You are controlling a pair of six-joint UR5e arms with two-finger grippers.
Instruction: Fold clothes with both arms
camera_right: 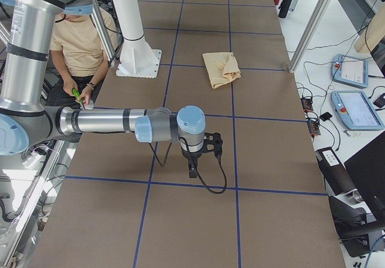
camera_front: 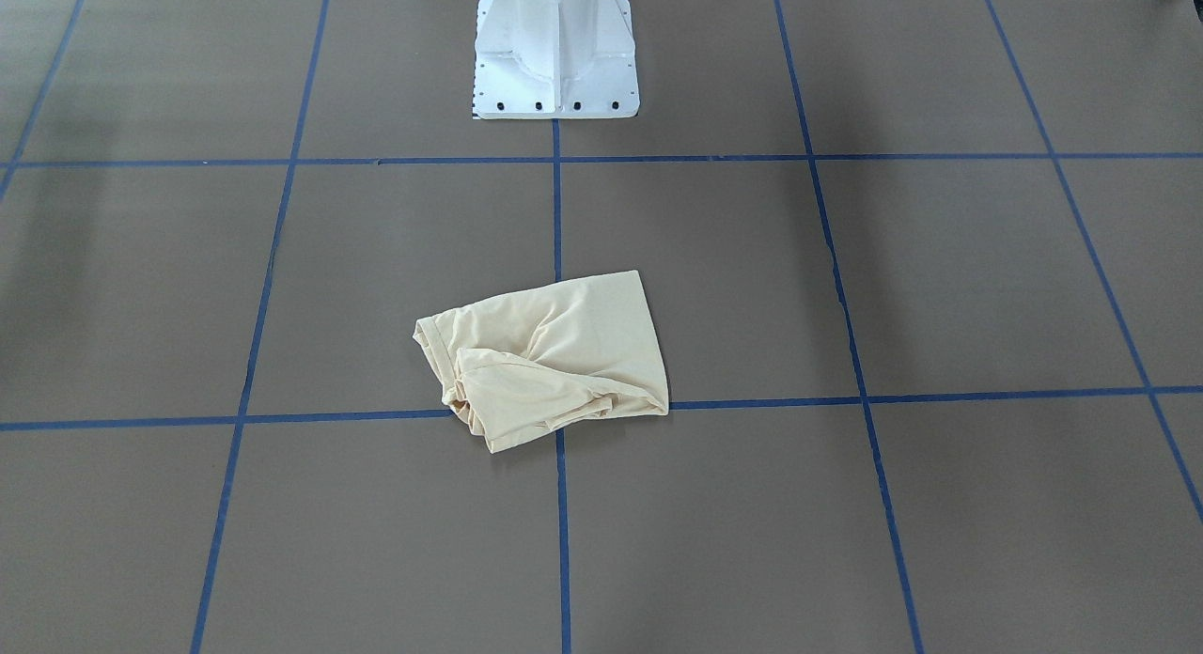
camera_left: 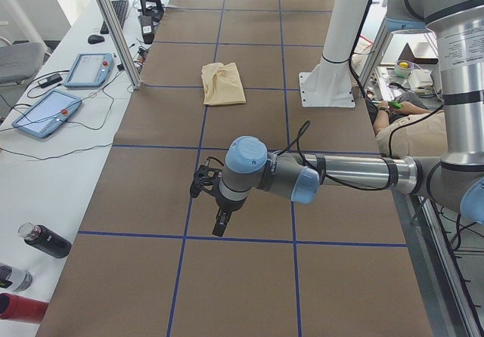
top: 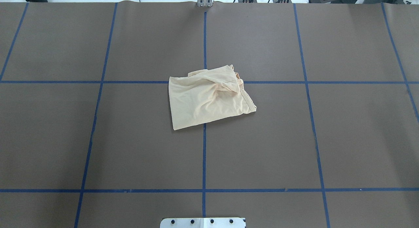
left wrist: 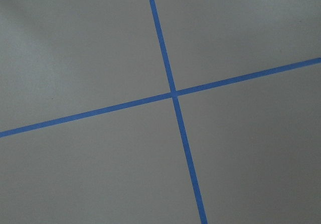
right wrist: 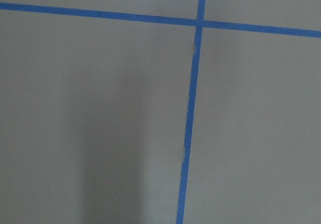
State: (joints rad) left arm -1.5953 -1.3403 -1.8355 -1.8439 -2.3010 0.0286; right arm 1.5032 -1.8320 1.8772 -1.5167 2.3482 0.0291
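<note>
Brown table (top: 147,139) gridded with blue tape (top: 204,156).

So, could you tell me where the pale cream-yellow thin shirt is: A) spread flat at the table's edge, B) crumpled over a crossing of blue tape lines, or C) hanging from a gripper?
B: the pale cream-yellow shirt lies crumpled, covering the spot where two blue tape lines meet.

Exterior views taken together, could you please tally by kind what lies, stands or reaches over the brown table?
shirt: 1
arms: 2, the left arm and the right arm
white pedestal: 1
Total: 4
</note>
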